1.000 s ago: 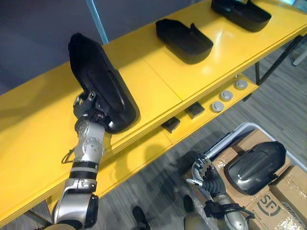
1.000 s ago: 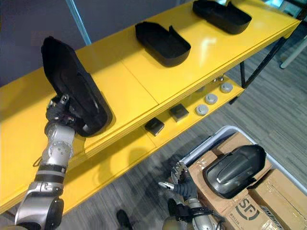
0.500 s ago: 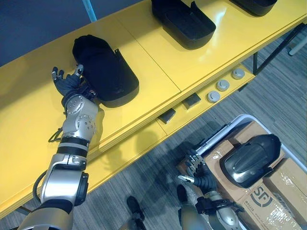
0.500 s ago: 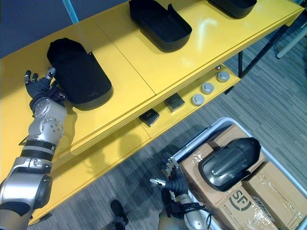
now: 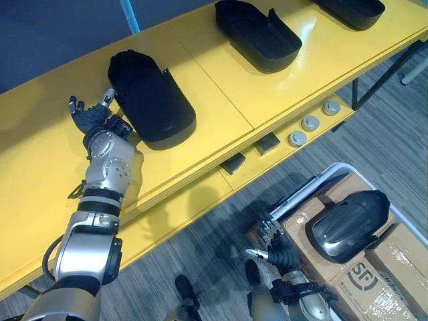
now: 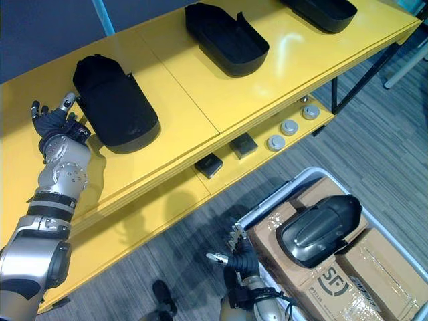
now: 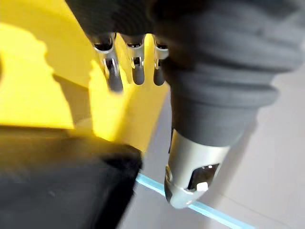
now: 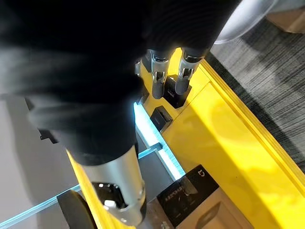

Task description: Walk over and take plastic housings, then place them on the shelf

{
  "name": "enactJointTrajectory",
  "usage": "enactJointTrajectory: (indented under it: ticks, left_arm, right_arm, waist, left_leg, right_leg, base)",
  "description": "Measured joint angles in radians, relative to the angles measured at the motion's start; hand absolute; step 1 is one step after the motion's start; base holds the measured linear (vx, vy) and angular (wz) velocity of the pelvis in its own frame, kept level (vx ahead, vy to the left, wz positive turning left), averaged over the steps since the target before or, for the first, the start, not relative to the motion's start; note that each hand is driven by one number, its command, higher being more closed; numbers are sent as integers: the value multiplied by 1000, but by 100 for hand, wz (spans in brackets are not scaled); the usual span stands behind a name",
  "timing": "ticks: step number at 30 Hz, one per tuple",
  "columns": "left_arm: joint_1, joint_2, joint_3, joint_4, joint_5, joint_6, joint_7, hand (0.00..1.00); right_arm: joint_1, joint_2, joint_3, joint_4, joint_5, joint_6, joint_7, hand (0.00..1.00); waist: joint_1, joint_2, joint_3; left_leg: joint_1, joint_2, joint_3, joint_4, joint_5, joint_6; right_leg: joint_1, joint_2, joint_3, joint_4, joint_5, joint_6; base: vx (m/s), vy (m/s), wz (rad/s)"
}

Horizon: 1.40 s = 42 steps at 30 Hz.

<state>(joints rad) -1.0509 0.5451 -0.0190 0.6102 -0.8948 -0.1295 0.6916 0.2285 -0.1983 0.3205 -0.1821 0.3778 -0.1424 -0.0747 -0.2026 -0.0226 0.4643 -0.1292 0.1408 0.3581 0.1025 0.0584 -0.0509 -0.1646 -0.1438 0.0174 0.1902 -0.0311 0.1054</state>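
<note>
A black plastic housing (image 5: 150, 100) lies flat, open side up, on the yellow shelf (image 5: 200, 87). My left hand (image 5: 90, 117) rests just left of it with fingers straight, open and apart from the housing; its fingers (image 7: 110, 71) point over the yellow top. Two more black housings lie open side up farther right: one (image 5: 257, 37) mid-shelf, one (image 5: 351, 8) at the far end. A glossy dark housing (image 5: 348, 224) sits on boxes in the cart. My right hand (image 5: 271, 241) hangs low beside the cart, fingers straight, empty.
A lower yellow ledge (image 5: 200, 207) carries two small black blocks (image 5: 234, 162) and three grey round caps (image 5: 309, 123). The white cart (image 5: 314, 187) holds taped cardboard boxes (image 5: 361, 281). Grey carpet lies between shelf and cart.
The housing went from tilted up in my left hand to lying flat on the shelf. The left hand let go and opened beside it. The view shifted slightly.
</note>
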Motion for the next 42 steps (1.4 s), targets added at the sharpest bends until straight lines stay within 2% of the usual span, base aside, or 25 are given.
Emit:
enactJointTrajectory:
  ticks: [3,4,5,9,11,12,14,16,17,19,20,22,26,29,32,36,38,42]
  left_arm:
    - [0,17,15,-53,105,4,-2,0]
    - [4,29,24,-60,142,19,-7,0]
    - [24,41,47,-78,158,29,-16,0]
    - [117,70,78,-136,205,29,-89,0]
    - [260,65,111,-241,211,8,-158,0]
    - [279,63,115,-257,211,3,-166,0]
    - [392,29,139,-379,210,-34,-208,0]
    - [572,-57,159,-583,219,-95,-268,0]
    - [654,-106,159,-676,237,-108,-287,0]
    - [869,-240,144,-886,297,-123,-336,0]
    - [925,-274,137,-928,305,-126,-349,0]
    - [1108,-366,108,-1012,330,-127,-416,0]
    - [1275,-433,68,-1063,337,-132,-545,0]
    - [1333,-449,32,-1064,334,-128,-613,0]
    - [1364,-461,7,-1059,300,-90,-677,0]
    - [1363,-460,-38,-1046,267,-65,-720,0]
    - [1357,-460,-53,-1030,248,-65,-737,0]
    - [1338,-456,-78,-1012,198,-70,-739,0]
  right_arm:
    - [0,0,-3,0,-38,-21,0,0]
    - [0,0,-5,0,-64,-35,0,0]
    - [2,0,-5,-2,-85,-42,-1,100]
    - [3,-1,-34,-63,-118,-94,-9,100]
    - [-11,-4,-86,-125,-175,-153,-26,100]
    - [-15,-4,-89,-128,-183,-160,-27,100]
    - [-48,-7,-119,-130,-196,-177,-32,100]
    - [-79,-27,-135,-125,-189,-185,-36,100]
    - [-85,-30,-139,-123,-183,-185,-35,100]
    - [-100,-29,-152,-104,-160,-185,-26,100]
    - [-106,-29,-154,-95,-153,-185,-25,100]
    - [-129,-21,-164,-38,-128,-175,-18,100]
    - [-200,-13,-159,104,-107,-137,3,100]
    - [-248,5,-159,177,-107,-131,0,100]
    - [-349,7,-161,281,-107,-116,-5,100]
    - [-498,-1,-169,424,-108,-101,-18,100]
    - [-606,-3,-189,511,-109,-96,-42,100]
    - [-792,-66,-253,644,-108,-98,-92,100]
  waist:
    - [0,1,-6]
    - [-2,2,-17]
    - [-2,4,-49]
    - [0,14,-130]
    - [5,34,-206]
    - [6,36,-212]
    - [17,40,-226]
    - [41,49,-259]
    - [54,53,-267]
    - [76,63,-287]
    - [85,66,-291]
    - [127,73,-314]
    - [176,74,-323]
    - [190,74,-333]
    - [209,72,-335]
    - [223,73,-328]
    - [236,75,-298]
    - [257,103,-231]
  left_leg:
    - [43,-2,3,-18,0,-1]
    - [63,-5,3,-32,3,-4]
    - [68,-5,4,-40,5,-6]
    - [114,-7,-4,-81,13,-13]
    - [131,-14,-14,-107,19,-15]
    - [134,-15,-18,-109,19,-15]
    - [162,-19,-31,-119,19,-15]
    - [172,-25,-58,-134,26,-15]
    - [173,-28,-68,-135,28,-14]
    - [177,-36,-102,-145,35,-12]
    - [179,-37,-110,-148,37,-11]
    - [187,-43,-143,-169,51,-13]
    - [181,-51,-184,-189,71,-12]
    - [161,-54,-200,-189,79,-13]
    - [128,-54,-210,-189,96,-5]
    - [71,-57,-252,-188,120,-5]
    - [58,-56,-259,-188,129,-3]
    - [10,-65,-299,-188,144,1]
  right_leg:
    - [40,-1,0,-14,0,0]
    - [61,1,-4,-27,0,1]
    - [63,3,-4,-31,0,0]
    - [116,6,-36,-65,0,0]
    - [140,2,-60,-86,0,0]
    - [146,2,-62,-89,0,1]
    - [186,-2,-83,-105,0,1]
    - [212,-6,-120,-117,0,1]
    - [224,-9,-137,-125,0,1]
    - [254,-17,-175,-141,-3,5]
    - [259,-18,-184,-143,-4,6]
    - [281,-19,-222,-153,-6,9]
    - [299,-19,-269,-165,-6,9]
    - [287,-19,-282,-166,-4,6]
    - [264,-17,-291,-167,9,4]
    - [231,-15,-332,-164,19,7]
    - [225,-14,-337,-163,24,5]
    - [192,-21,-375,-148,27,5]
  base:
    - [6,32,-3]
    - [19,34,-2]
    - [35,33,-1]
    - [74,20,9]
    - [91,37,15]
    - [99,49,15]
    - [50,32,20]
    - [6,24,35]
    - [12,23,40]
    - [0,14,47]
    - [-24,6,48]
    - [-51,2,44]
    - [-72,5,37]
    - [-37,8,15]
    - [-32,5,10]
    - [-26,-1,30]
    - [-33,6,16]
    - [-69,27,28]
